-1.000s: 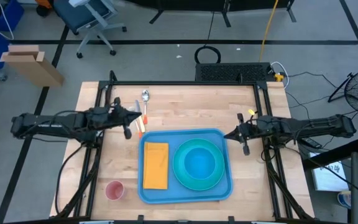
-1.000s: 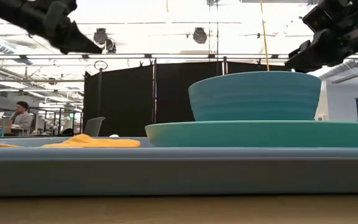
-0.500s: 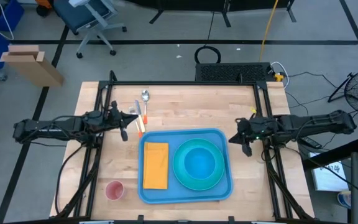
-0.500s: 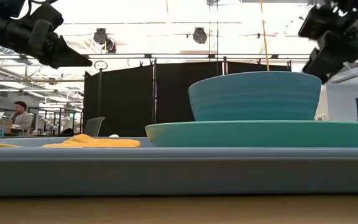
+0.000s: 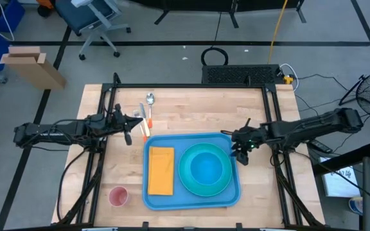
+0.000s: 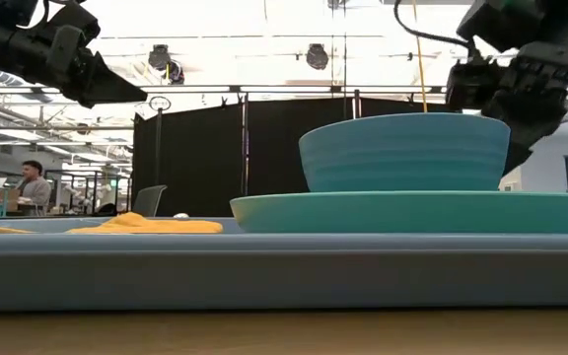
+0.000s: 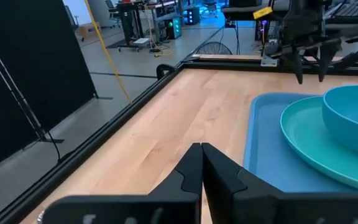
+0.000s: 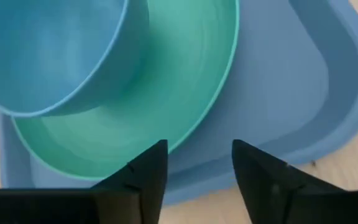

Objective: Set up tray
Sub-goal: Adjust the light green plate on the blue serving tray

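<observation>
While the large flat rectangular blue plastic tray (image 5: 193, 171) lies in the lower centre of the high view on the light wooden table (image 5: 191, 112), it carries two groups of things. On its right part sits a round teal plate (image 5: 205, 170), and a round blue bowl (image 5: 205, 168) stands on the plate. On its left part lies a folded orange cloth napkin (image 5: 161, 171).

The right gripper (image 5: 239, 149) is at the upper right corner of the tray, just beside the rim, and it points down. Its two dark fingers (image 8: 146, 172) stand apart with nothing between them, and in the right wrist view the tray rim shows below them.

The left gripper (image 5: 131, 129) is above the table to the upper left of the tray, apart from it. Its fingers (image 7: 194, 171) are pressed together and hold nothing.

Just above the upper left corner of the tray lie a metal spoon (image 5: 150, 100) and other thin utensils (image 5: 145, 126), one of them orange. A small pink plastic cup (image 5: 118, 196) stands on the table near the lower left corner of the tray, not touching it.

In the low view a person (image 6: 34, 185) sits far behind the table, at the left edge.
</observation>
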Tool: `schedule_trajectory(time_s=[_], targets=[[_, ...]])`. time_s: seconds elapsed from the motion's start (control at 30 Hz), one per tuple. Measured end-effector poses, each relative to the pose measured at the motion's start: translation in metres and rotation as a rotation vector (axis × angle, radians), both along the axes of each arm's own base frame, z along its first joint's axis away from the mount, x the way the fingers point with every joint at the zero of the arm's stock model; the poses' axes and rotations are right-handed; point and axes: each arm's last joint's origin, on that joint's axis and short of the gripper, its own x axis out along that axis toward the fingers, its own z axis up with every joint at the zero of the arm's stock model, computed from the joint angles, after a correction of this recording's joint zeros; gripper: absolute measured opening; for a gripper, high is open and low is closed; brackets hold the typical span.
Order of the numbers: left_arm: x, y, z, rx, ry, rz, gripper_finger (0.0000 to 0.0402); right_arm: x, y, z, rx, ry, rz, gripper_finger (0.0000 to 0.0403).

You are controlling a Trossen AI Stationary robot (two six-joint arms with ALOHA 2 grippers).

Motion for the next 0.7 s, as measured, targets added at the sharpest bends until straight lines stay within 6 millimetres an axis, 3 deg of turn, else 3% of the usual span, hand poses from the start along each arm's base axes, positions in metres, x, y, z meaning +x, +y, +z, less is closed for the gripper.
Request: schedule_trajectory(time_s=[0.23, 0.43, 0.7], targets=[[0.0, 0.0, 0.0, -0.001, 0.0, 0.0, 0.0003, 0.012, -0.001, -0.012, -0.064, 0.02, -0.01, 0.0179], [0.0, 0.0, 0.0, -0.002, 0.0, 0.001, 0.0019, 0.017, -0.001, -0.02, -0.083, 0.051, 0.011, 0.0162], [0.0, 0.0, 0.0, 0.001, 0.001, 0.001, 0.0005, 0.023, 0.0, -0.023, -0.086, 0.021, 0.021, 0.0158]])
